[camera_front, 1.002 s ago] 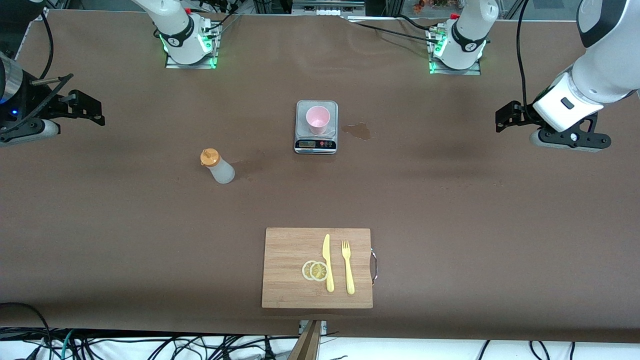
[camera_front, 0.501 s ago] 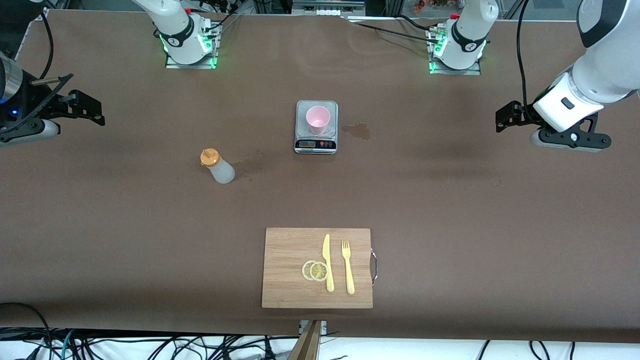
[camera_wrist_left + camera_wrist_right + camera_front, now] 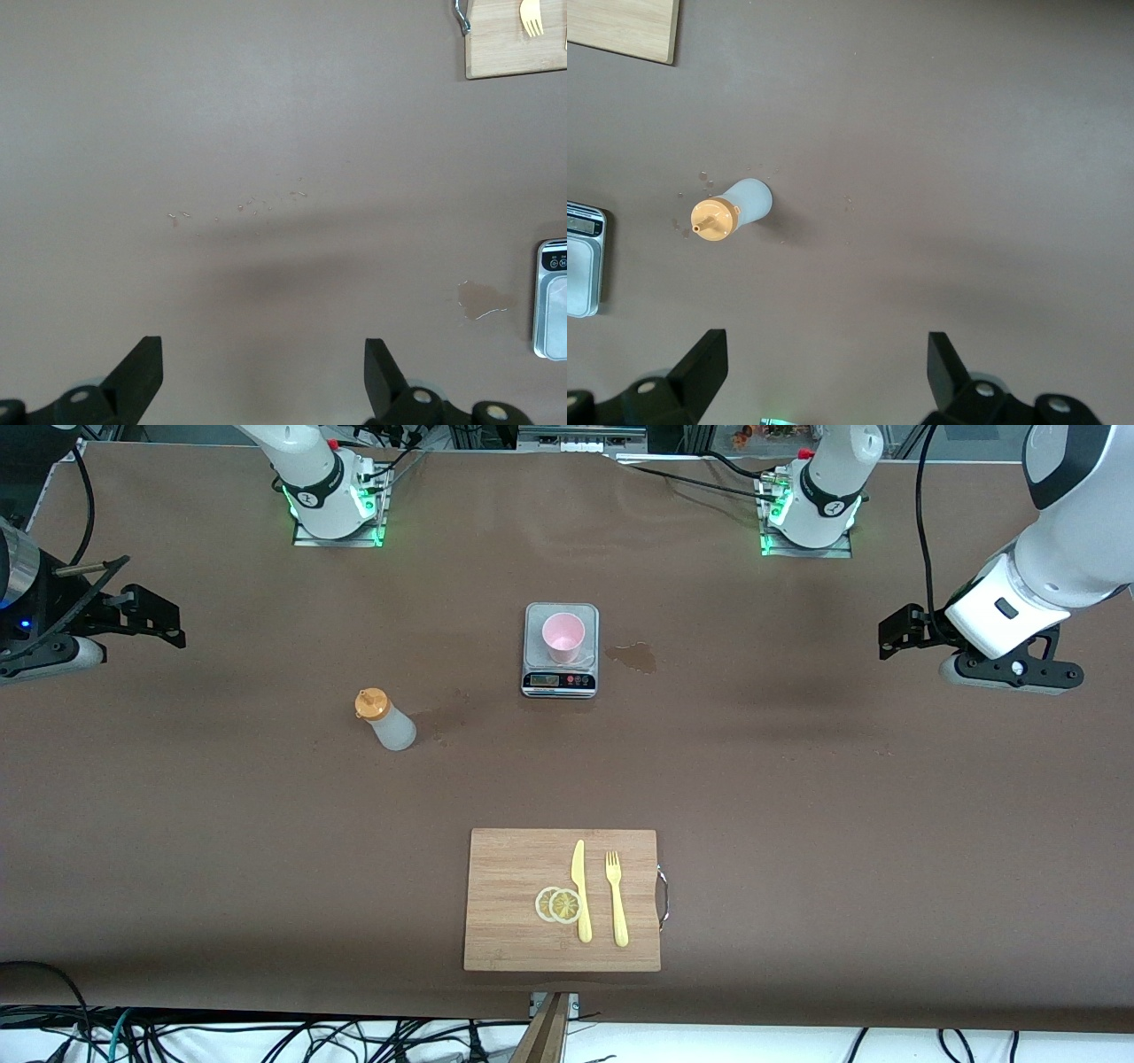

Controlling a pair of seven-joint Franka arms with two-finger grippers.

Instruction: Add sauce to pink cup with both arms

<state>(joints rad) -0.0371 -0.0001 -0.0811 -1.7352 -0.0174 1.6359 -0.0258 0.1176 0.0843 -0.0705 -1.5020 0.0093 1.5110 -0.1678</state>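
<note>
The sauce bottle [image 3: 386, 722], frosted white with an orange cap, stands upright on the brown table, toward the right arm's end and a little nearer the front camera than the scale. It also shows in the right wrist view as the bottle [image 3: 735, 211]. The pink cup [image 3: 563, 638] sits upright on the grey scale [image 3: 560, 682] mid-table. My right gripper [image 3: 171, 622] hangs open and holds nothing over its end of the table, far from the bottle. My left gripper [image 3: 888, 634] hangs open over the left arm's end, holding nothing. Both arms wait.
A wooden cutting board [image 3: 562, 899] with a yellow knife [image 3: 580, 890], a yellow fork [image 3: 617, 899] and two lemon slices [image 3: 558, 904] lies near the table's front edge. A wet stain [image 3: 633, 657] marks the table beside the scale.
</note>
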